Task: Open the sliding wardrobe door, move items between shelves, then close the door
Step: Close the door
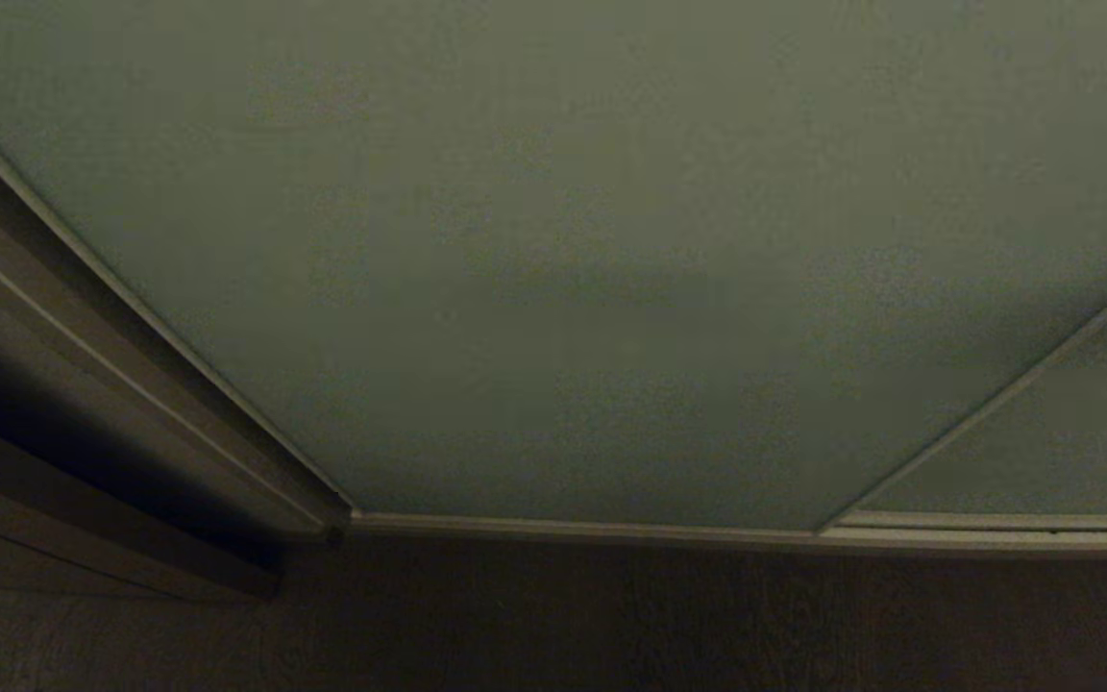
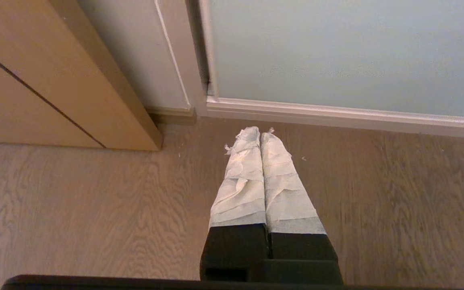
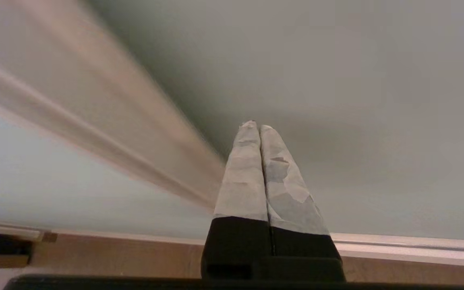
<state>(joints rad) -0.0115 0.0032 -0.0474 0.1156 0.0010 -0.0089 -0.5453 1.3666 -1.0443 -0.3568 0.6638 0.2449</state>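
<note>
The sliding wardrobe door [image 1: 553, 288] fills the head view as a flat pale grey-green panel with a thin beige frame, and it stands closed. The items and the shelves are hidden behind it. Neither arm shows in the head view. My right gripper [image 3: 255, 125] is shut and empty, its taped fingertips close to the door panel [image 3: 357, 100], just beside a beige upright frame strip [image 3: 95, 133]. My left gripper [image 2: 259, 135] is parked low, shut and empty, pointing at the floor near the door's [image 2: 336, 52] lower corner.
Brown wooden panels [image 1: 54, 384] stand to the left of the door, seen also as a wooden cabinet side [image 2: 34, 80]. A second grey-green panel [image 1: 1044, 432] overlaps at the right. A beige bottom rail [image 1: 611, 529] meets the wooden floor [image 1: 611, 625].
</note>
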